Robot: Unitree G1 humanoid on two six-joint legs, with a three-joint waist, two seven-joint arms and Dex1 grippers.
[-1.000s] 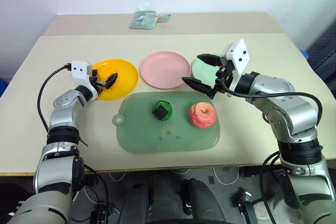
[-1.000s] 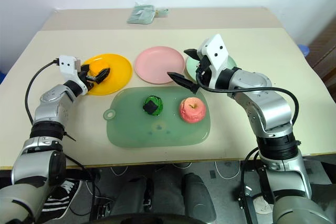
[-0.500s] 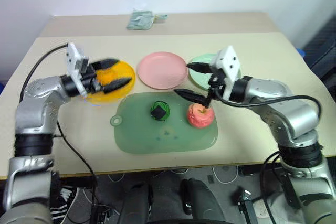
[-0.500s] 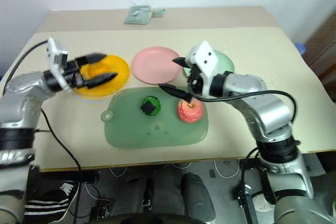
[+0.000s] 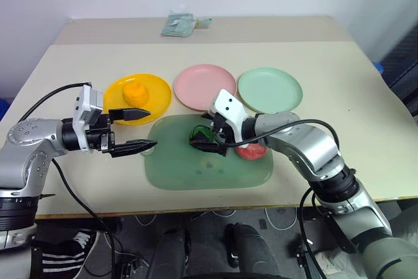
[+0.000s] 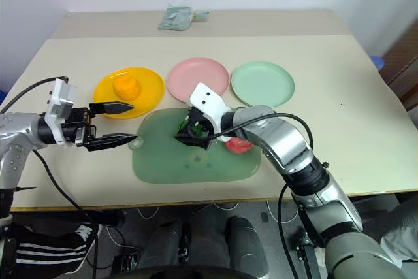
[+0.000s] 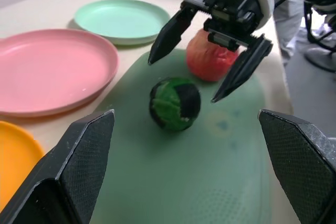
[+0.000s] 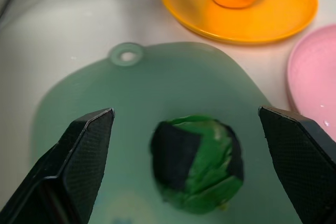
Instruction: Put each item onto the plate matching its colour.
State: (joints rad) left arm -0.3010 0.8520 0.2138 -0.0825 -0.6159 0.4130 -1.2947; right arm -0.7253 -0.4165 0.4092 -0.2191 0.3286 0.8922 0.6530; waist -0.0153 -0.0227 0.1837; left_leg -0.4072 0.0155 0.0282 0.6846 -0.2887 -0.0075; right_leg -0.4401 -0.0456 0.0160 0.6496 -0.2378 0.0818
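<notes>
The right end effector [image 7: 207, 59] hangs open, its 2 pointed black fingers straddling the dark green faceted ball [image 7: 175, 104] on the smooth pale green mat [image 5: 196, 168]. The wrinkled pink-red peach [image 7: 212, 61] lies at the ball's 3 o'clock. The left end effector [image 5: 134, 131] is open over the counter [image 5: 339, 122]. The orange fruit [image 5: 135, 91] sits on the round yellow plate [image 5: 157, 93].

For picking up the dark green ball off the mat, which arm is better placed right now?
The right. The right gripper is open with its fingers on either side of the green ball on the cutting mat. The left gripper hangs open beside the mat, empty.
</notes>
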